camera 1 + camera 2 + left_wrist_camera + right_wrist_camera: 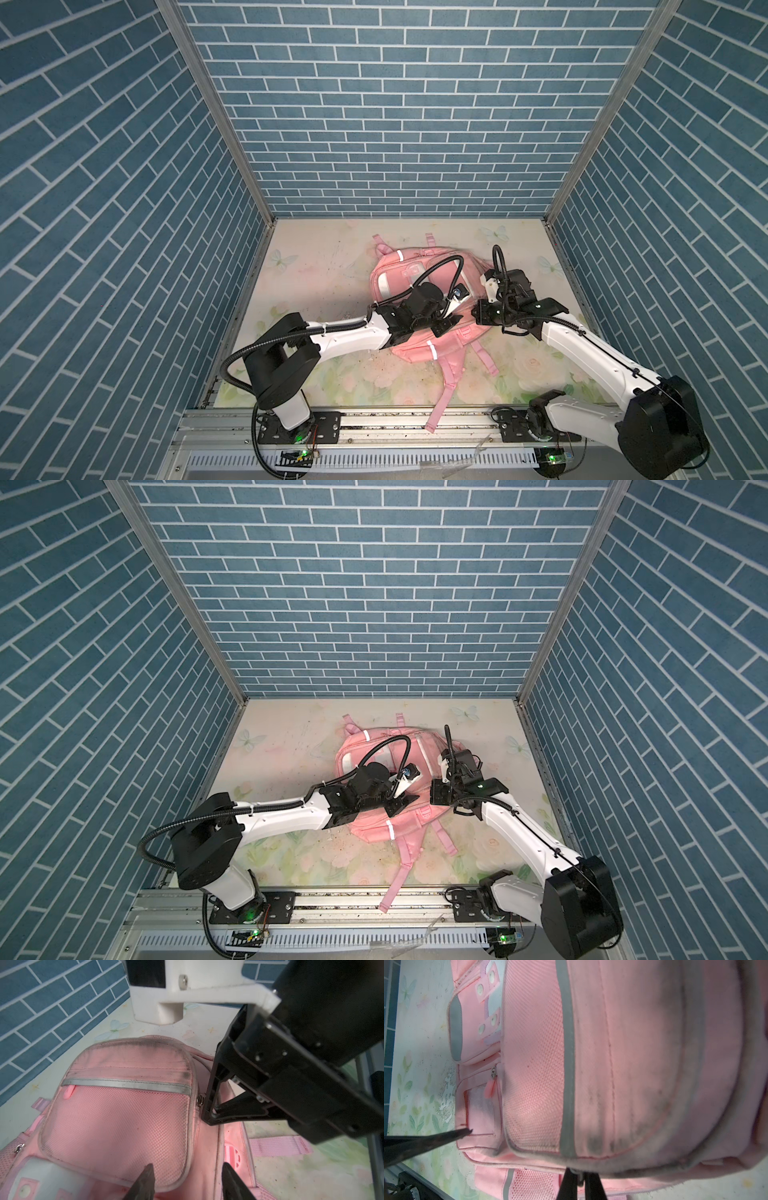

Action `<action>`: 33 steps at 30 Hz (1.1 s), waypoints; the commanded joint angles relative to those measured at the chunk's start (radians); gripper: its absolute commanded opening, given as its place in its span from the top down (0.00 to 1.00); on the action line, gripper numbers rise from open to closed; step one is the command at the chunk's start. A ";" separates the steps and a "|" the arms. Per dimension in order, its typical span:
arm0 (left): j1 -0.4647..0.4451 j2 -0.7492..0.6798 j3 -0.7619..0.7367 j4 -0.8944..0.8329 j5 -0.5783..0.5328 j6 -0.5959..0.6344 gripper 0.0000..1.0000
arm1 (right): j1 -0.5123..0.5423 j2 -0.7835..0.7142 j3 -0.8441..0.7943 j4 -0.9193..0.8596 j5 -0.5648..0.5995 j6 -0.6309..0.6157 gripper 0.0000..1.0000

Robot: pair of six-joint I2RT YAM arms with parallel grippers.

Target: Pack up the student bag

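Blue brick walls (395, 124) box in the flowered table (316, 266). The pink bag (411, 351) lies flat at its centre, straps trailing toward 6 o'clock. My left arm stretches low from 7 o'clock, the left gripper (187, 1164) parted over the front pocket. The right gripper (578, 1173), reaching from 5 o'clock, is pinched together at the bag's 3 o'clock edge.

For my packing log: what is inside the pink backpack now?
Of the student bag only the outside shows: mesh front pocket, grey reflective strip, clear window pocket. No open compartment is visible, so its contents are hidden.
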 commanded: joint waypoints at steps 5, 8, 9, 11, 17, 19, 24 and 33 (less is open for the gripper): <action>-0.005 0.070 -0.021 0.100 -0.049 0.116 0.46 | -0.003 0.017 0.001 0.025 -0.051 -0.028 1.00; 0.001 0.098 -0.021 0.124 -0.051 0.134 0.45 | -0.004 0.022 -0.006 0.038 -0.065 -0.014 1.00; 0.004 0.111 -0.017 0.124 -0.051 0.140 0.45 | -0.004 0.023 -0.010 0.045 -0.070 -0.010 1.00; 0.007 0.132 -0.011 0.136 -0.049 0.152 0.46 | -0.004 0.024 -0.011 0.054 -0.078 -0.005 1.00; 0.014 0.129 -0.075 0.234 -0.053 0.239 0.69 | -0.008 0.033 0.005 0.033 -0.064 -0.005 1.00; 0.021 0.129 -0.081 0.222 -0.039 0.241 0.75 | -0.014 0.034 0.011 0.023 -0.060 -0.006 1.00; 0.029 0.115 -0.112 0.222 -0.033 0.264 1.00 | -0.038 0.032 0.019 0.003 -0.064 -0.012 1.00; 0.074 -0.026 -0.204 0.056 0.021 0.339 1.00 | -0.160 0.006 0.047 -0.044 -0.048 -0.102 1.00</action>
